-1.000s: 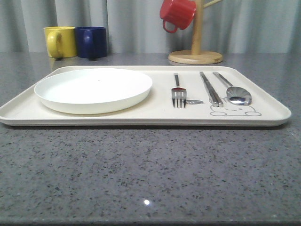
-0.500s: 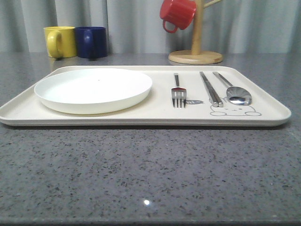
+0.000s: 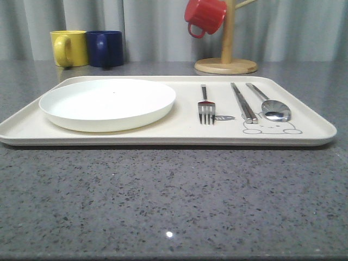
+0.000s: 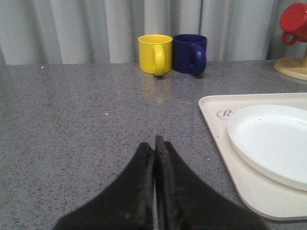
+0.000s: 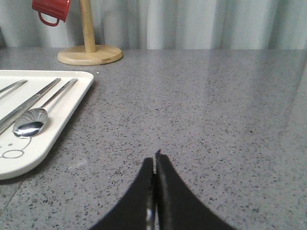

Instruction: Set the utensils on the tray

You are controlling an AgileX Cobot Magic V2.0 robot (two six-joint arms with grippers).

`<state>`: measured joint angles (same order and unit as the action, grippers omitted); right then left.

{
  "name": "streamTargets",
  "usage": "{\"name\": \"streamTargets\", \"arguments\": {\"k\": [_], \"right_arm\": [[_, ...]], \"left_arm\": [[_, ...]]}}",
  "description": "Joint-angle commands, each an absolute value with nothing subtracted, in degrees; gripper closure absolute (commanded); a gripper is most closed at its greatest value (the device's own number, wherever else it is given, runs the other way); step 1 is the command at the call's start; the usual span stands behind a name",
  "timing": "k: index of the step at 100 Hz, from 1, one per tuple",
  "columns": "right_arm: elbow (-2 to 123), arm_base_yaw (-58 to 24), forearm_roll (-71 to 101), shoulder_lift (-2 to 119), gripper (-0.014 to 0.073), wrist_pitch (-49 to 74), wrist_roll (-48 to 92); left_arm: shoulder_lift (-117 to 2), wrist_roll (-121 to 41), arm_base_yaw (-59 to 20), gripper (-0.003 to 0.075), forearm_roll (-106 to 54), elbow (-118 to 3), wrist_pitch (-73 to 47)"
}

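Note:
The cream tray (image 3: 179,136) lies across the middle of the grey table. On its left half sits the round white plate (image 3: 107,103). To the right of the plate lie the fork (image 3: 206,106), the pair of flat chopsticks (image 3: 243,103) and the spoon (image 3: 274,109), side by side over the rabbit drawing. My left gripper (image 4: 154,143) is shut with nothing in it, over bare table left of the tray (image 4: 215,120) and plate (image 4: 273,141). My right gripper (image 5: 154,159) is shut and empty, over bare table right of the tray (image 5: 72,108), near the spoon (image 5: 30,121).
A yellow mug (image 3: 69,48) and a blue mug (image 3: 105,48) stand at the back left. A wooden mug stand (image 3: 226,64) with a red mug (image 3: 205,16) hanging on it is at the back right. Grey curtains close off the far side.

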<state>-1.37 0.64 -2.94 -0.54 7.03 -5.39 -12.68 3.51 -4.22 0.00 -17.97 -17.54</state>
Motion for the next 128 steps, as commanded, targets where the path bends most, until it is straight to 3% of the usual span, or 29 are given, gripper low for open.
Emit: {"name": "streamTargets", "arguments": {"k": [1, 21, 36, 128], "right_arm": [[-1.59, 0.78, -3.0, -1.71, 0.0661, 2.64, -4.83], [-1.59, 0.78, -3.0, -1.71, 0.0661, 2.64, -4.83], [-1.59, 0.78, -3.0, -1.71, 0.0661, 2.64, -4.83], [-1.59, 0.78, -3.0, -1.65, 0.0661, 2.63, -4.83]], "left_arm": [[-10.76, 4.07, -2.83, 0.0739, 0.0, -15.37, -9.38], [-4.8, 3.98, -1.2, 0.0739, 0.0, -3.78, 0.0], [1.64, 3.98, -1.2, 0.0739, 0.0, 2.02, 0.67], [2.14, 3.98, -1.33, 0.0739, 0.0, 1.81, -1.64]]}}
